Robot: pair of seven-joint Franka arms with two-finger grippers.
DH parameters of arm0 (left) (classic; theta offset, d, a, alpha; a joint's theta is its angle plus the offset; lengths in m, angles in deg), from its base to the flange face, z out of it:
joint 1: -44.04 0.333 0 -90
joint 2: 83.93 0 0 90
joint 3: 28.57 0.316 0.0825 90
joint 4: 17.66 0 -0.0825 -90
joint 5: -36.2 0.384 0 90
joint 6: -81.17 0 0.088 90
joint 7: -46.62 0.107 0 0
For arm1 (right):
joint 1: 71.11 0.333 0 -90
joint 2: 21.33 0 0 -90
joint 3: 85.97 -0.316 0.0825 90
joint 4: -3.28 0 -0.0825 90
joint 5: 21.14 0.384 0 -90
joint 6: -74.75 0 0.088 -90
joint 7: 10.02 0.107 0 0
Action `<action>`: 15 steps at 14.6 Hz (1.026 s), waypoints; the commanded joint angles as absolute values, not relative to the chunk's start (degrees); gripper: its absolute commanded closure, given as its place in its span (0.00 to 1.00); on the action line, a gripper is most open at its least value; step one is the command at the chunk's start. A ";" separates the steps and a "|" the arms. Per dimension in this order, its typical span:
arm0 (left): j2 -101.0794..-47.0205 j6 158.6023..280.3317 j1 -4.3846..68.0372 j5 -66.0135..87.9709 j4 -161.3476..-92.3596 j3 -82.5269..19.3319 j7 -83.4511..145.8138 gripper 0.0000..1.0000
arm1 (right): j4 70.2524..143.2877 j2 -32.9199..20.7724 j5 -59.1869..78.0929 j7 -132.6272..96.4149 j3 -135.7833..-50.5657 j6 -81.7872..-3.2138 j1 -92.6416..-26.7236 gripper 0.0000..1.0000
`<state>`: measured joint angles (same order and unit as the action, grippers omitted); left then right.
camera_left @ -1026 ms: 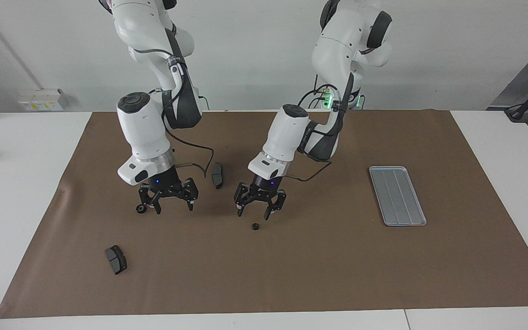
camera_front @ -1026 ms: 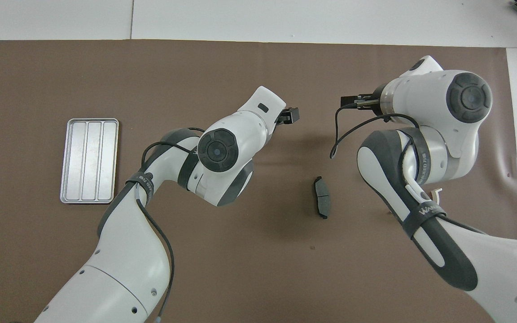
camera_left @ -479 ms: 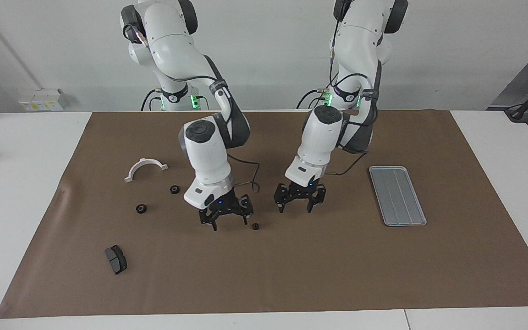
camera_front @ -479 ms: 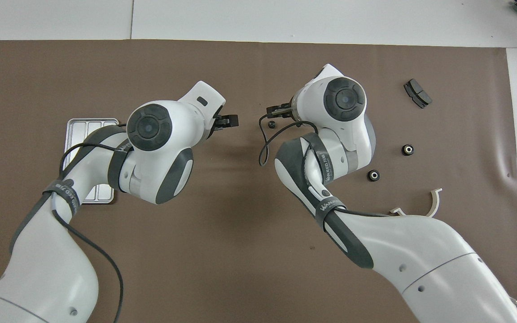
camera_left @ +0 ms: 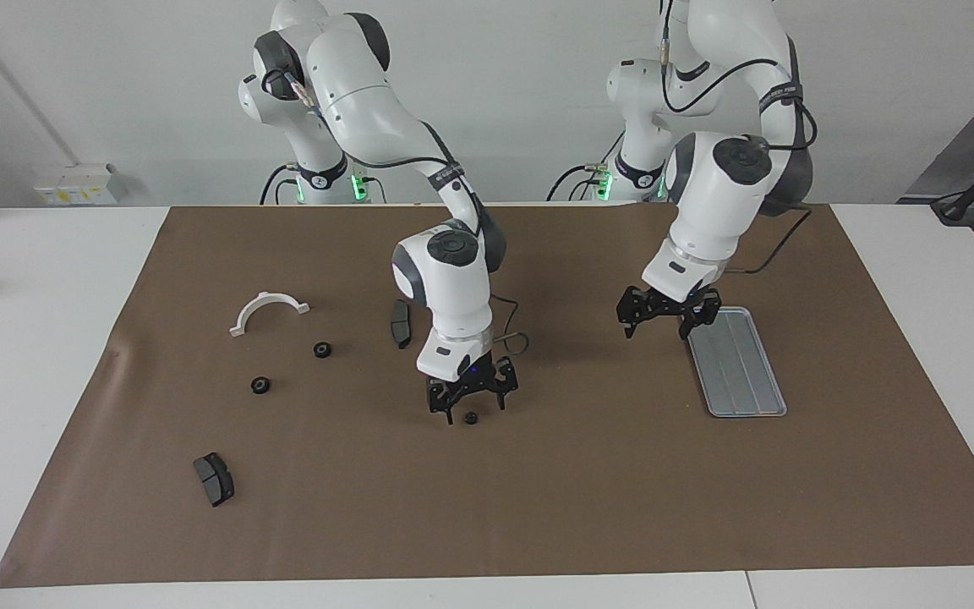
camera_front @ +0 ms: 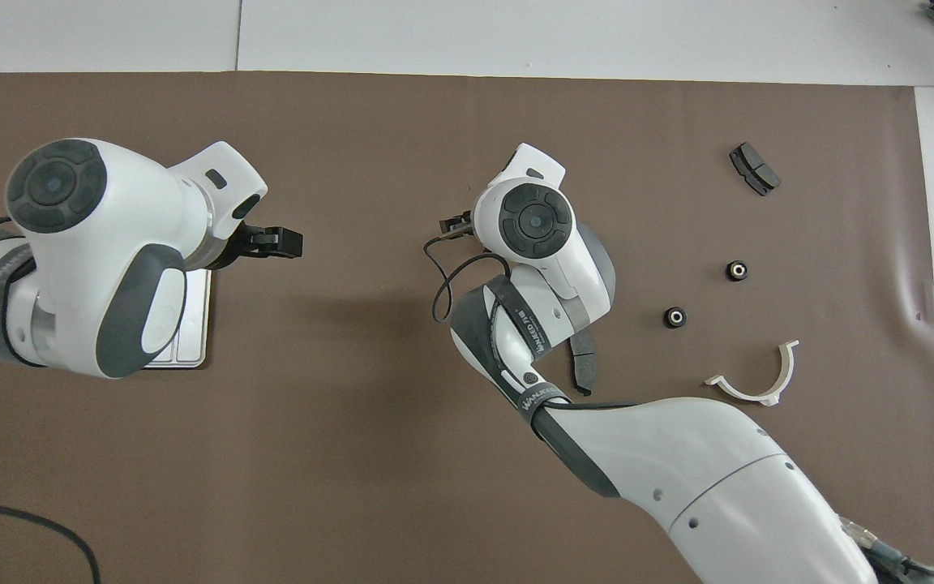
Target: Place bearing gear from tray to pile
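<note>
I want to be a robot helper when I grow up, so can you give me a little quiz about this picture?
1. True or false: the left tool hangs over the white bracket.
2. How many small black gears lie on the brown mat?
3. The right tool is low over: A a gear, B a brake pad, C the bracket?
Key: 1 false, it is at the end of the tray; 2 three; 3 A.

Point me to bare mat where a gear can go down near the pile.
Open mat lies between the white bracket, the brake pad farthest from the robots and the two gears. It is crowded at mid-table, where the right gripper sits low over a third gear. The left gripper hangs beside the tray.
</note>
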<state>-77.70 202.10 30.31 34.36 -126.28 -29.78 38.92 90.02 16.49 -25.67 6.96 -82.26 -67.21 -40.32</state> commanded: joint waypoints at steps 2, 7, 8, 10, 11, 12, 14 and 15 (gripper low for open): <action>-84.71 196.59 35.68 33.48 -127.70 -30.15 45.03 0.00 | 90.82 16.90 -28.08 7.03 -82.63 -67.02 -40.96 0.47; -85.96 185.87 39.64 33.57 -119.46 -30.06 48.90 0.00 | 91.70 16.73 -27.82 7.03 -82.72 -66.32 -40.87 0.58; -85.26 184.11 39.74 33.83 -116.74 -30.06 48.91 0.00 | 91.70 16.73 -27.82 7.03 -82.72 -66.41 -40.87 0.58; -82.72 181.03 39.82 34.09 -111.02 -29.98 48.91 0.00 | 91.79 16.73 -27.38 7.03 -82.72 -66.41 -40.79 0.58; -81.31 178.23 39.82 34.27 -107.95 -29.98 48.91 0.00 | 91.70 16.73 -27.29 7.03 -82.72 -66.23 -40.70 0.58; -79.73 175.59 39.91 34.27 -105.05 -29.89 48.91 0.00 | 91.70 16.73 -27.29 7.03 -82.72 -66.40 -40.70 0.58; -78.84 173.46 39.74 34.62 -102.47 -28.40 48.91 0.00 | 91.79 16.73 -27.03 7.55 -82.72 -66.49 -40.44 0.58; -79.45 173.63 39.74 34.53 -103.17 -28.31 48.91 0.00 | 91.96 16.64 -27.03 7.56 -83.07 -66.41 -40.35 0.58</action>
<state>-81.18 176.33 39.18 34.42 -106.38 -28.85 47.87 91.43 17.00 -26.87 6.97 -82.36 -66.77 -40.28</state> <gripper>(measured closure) 0.000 0.573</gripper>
